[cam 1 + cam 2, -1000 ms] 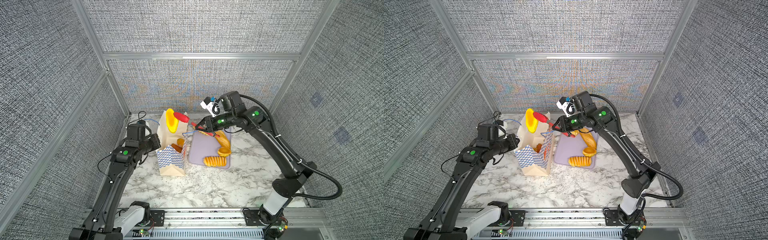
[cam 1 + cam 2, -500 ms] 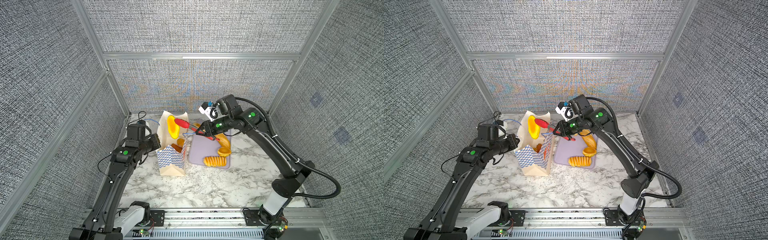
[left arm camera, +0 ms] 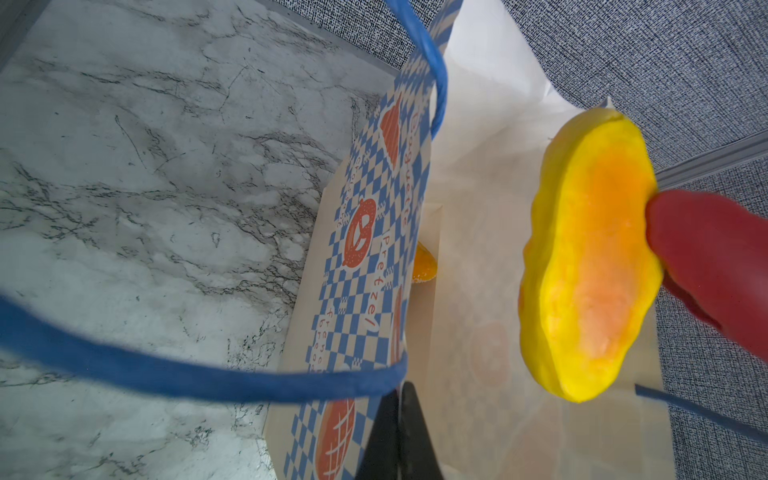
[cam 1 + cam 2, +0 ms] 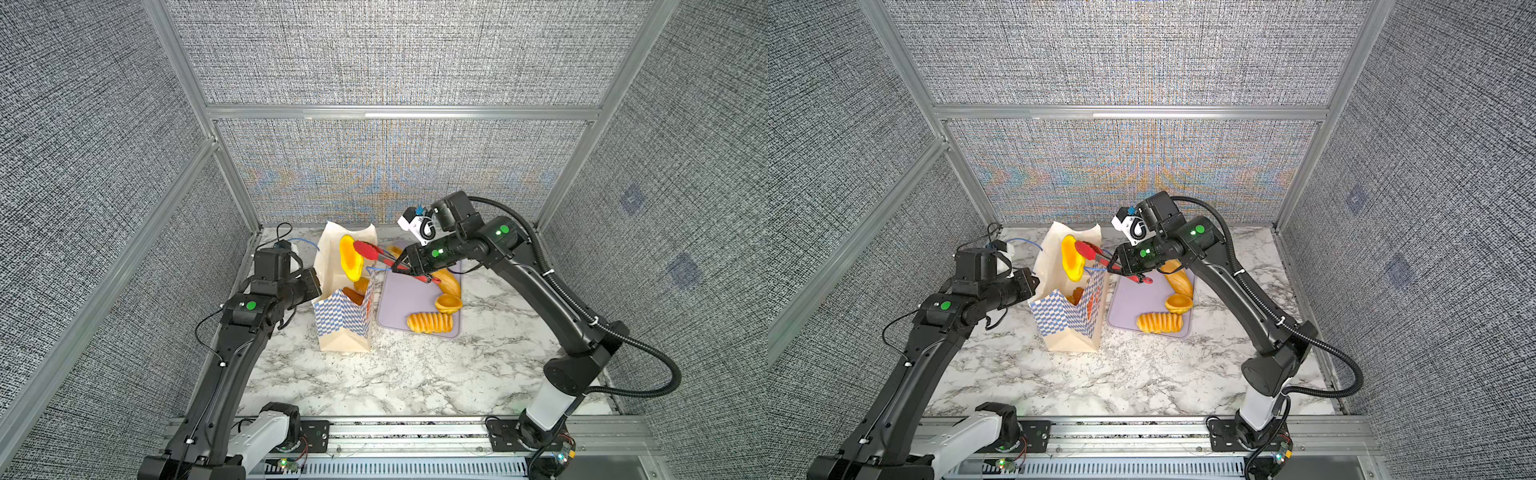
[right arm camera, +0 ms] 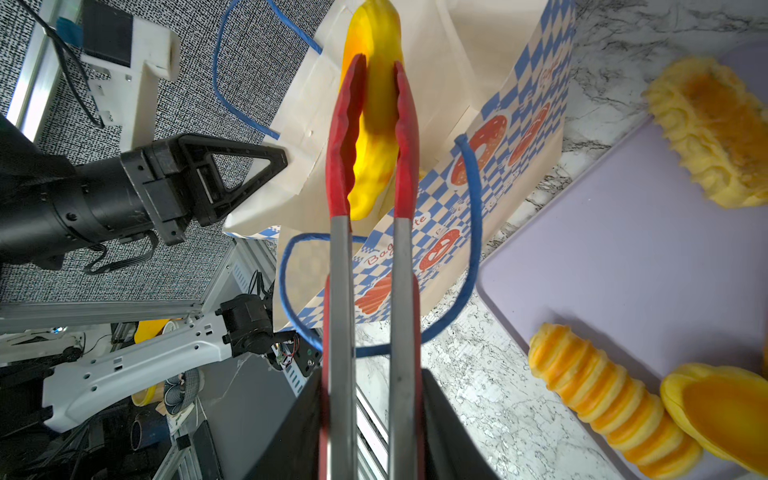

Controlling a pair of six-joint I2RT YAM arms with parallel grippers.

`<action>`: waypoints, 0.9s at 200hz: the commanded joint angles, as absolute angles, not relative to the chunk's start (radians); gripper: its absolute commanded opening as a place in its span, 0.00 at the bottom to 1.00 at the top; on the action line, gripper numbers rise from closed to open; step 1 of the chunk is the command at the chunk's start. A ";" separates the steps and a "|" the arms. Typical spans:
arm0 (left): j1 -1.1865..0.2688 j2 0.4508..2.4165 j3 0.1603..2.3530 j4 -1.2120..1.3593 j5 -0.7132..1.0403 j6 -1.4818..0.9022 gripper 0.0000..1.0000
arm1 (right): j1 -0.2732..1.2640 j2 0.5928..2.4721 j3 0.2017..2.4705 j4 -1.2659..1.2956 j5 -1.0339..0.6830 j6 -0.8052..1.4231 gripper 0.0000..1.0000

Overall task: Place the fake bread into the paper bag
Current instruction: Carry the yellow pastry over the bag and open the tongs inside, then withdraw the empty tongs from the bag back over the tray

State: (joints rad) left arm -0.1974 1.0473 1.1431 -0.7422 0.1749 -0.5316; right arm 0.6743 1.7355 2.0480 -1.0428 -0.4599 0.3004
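The paper bag (image 4: 343, 328) (image 4: 1067, 328) stands open on the marble table. My left gripper (image 4: 318, 282) (image 3: 401, 436) is shut on the bag's left wall near the rim. My right gripper (image 4: 401, 266) (image 5: 370, 415) is shut on the red tongs (image 4: 374, 253) (image 5: 345, 270). The tongs' tips flank a flat yellow piece of fake bread (image 4: 349, 257) (image 3: 590, 266) (image 5: 374, 124) that hangs over the bag's mouth. More orange bread (image 4: 357, 291) lies inside the bag.
A lavender tray (image 4: 403, 299) lies right of the bag and bears a ribbed roll (image 4: 430, 322), a tart shell (image 4: 449, 303) and a long loaf (image 4: 449, 280). Blue cord handles (image 5: 469, 232) hang loose around the bag. Grey walls enclose the table.
My right arm has carried the tongs and the yellow bread slightly right and down, over the bag's mouth. The left arm has stayed where it was, on the bag.
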 commanded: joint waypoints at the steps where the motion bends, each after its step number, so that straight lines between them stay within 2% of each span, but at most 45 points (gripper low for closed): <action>1: -0.197 1.048 1.147 -0.733 0.172 -0.532 0.00 | 0.675 1.729 2.049 -1.017 -0.465 0.288 0.40; 50: -0.197 1.050 1.150 -0.733 0.175 -0.532 0.00 | 0.678 1.721 2.045 -1.011 -0.462 0.286 0.46; 180: -0.197 1.051 1.150 -0.733 0.172 -0.533 0.00 | 0.676 1.713 2.076 -0.962 -0.409 0.298 0.46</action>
